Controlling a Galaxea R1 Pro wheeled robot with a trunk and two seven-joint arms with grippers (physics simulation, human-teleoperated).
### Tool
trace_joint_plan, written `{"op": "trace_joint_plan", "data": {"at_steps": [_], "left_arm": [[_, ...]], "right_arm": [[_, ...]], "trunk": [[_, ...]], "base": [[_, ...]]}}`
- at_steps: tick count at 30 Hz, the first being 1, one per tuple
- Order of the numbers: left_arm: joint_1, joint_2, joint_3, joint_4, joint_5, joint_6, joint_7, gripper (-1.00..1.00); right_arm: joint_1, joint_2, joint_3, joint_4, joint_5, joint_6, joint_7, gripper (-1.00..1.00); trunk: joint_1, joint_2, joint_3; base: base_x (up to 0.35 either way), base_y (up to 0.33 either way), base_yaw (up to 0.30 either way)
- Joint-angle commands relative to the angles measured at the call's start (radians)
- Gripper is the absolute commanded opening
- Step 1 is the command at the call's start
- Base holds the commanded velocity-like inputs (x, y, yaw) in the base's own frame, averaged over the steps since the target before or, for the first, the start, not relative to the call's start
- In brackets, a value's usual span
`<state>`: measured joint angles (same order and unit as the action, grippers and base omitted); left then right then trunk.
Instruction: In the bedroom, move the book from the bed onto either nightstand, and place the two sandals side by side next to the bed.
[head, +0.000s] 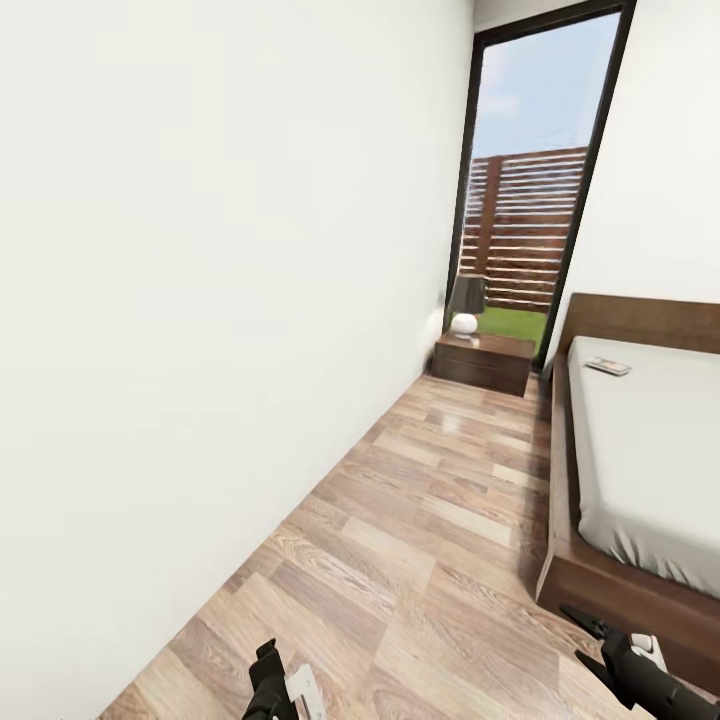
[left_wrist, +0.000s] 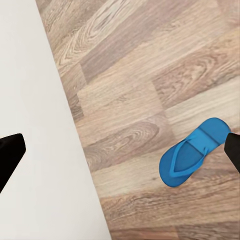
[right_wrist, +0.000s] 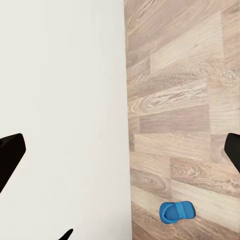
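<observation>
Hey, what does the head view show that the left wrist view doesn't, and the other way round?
Head view alone: the large bed with pale grey-white mattress, a small thin book lying on it near the brown headboard, the small dark reddish-brown nightstand carrying a dark-shaded lamp, and a tall glass door onto a slatted fence. Left wrist view alone: one flat bright blue sandal lying on the floor, apart from the wall. Both share the light brown wood-plank floor and the plain white wall; the left gripper is open, holding nothing.
</observation>
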<state>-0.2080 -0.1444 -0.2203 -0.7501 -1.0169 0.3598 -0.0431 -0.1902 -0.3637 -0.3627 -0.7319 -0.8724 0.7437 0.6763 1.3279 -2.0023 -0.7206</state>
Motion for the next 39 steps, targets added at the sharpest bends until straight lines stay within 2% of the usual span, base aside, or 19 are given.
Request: {"op": "trace_joint_plan", "data": {"at_steps": [1,39], "left_arm": [[0.000,0.000,-0.002,-0.002,-0.009,0.005,-0.005,1.00],[-0.001,0.000,-0.002,0.000,-0.009,0.005,-0.004,1.00]], "right_arm": [[-0.001,0.000,-0.002,0.000,-0.002,0.006,0.001,1.00],[-0.001,0.002,-0.002,0.000,0.000,0.005,0.002,1.00]], "trunk": [[0.004,-0.008,-0.004],[0.149,-0.274,-0.123]], "base": [[0.000,0.000,0.000],[0.000,0.000,0.000]]}}
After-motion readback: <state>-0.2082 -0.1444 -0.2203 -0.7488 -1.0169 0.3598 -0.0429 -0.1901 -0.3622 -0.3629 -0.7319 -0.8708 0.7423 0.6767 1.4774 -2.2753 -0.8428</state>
